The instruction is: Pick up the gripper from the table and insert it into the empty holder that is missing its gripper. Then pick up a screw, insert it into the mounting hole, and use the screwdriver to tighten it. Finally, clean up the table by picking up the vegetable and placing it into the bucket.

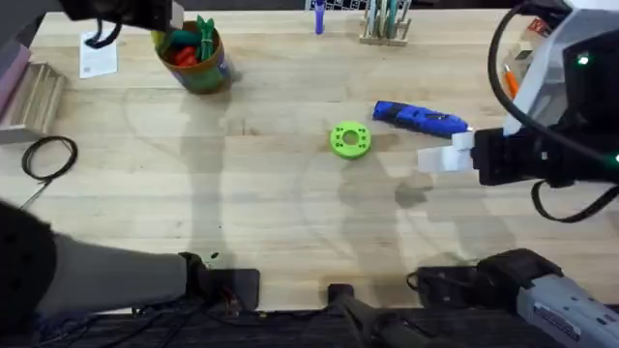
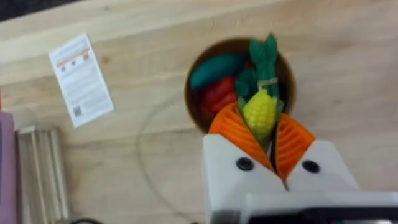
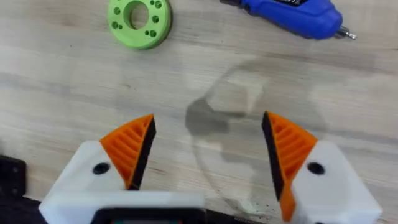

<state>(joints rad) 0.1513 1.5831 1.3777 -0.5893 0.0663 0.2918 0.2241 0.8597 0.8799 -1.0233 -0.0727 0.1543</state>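
Corn (image 2: 259, 114), a small, light, hard toy, sits pinched at its middle in the left jaws (image 2: 267, 134) over the bucket (image 2: 194, 87), while the right jaws (image 3: 208, 152) hang wide apart over the bench (image 3: 62, 74).

The small round green-and-blue bucket (image 1: 198, 60) stands near the far left corner of the wooden counter (image 1: 290, 193), with the left end effector (image 2: 268, 140) over it, holding the small yellow-green toy vegetable (image 2: 259, 113) above its mouth. A white paper card (image 1: 99, 58) lies just left of the bucket. The chunky blue pen-shaped screwdriver (image 1: 421, 118) lies right of centre, the green round disc (image 1: 350, 139) just to its left. The right end effector (image 1: 437, 159) hovers nearer the right edge.
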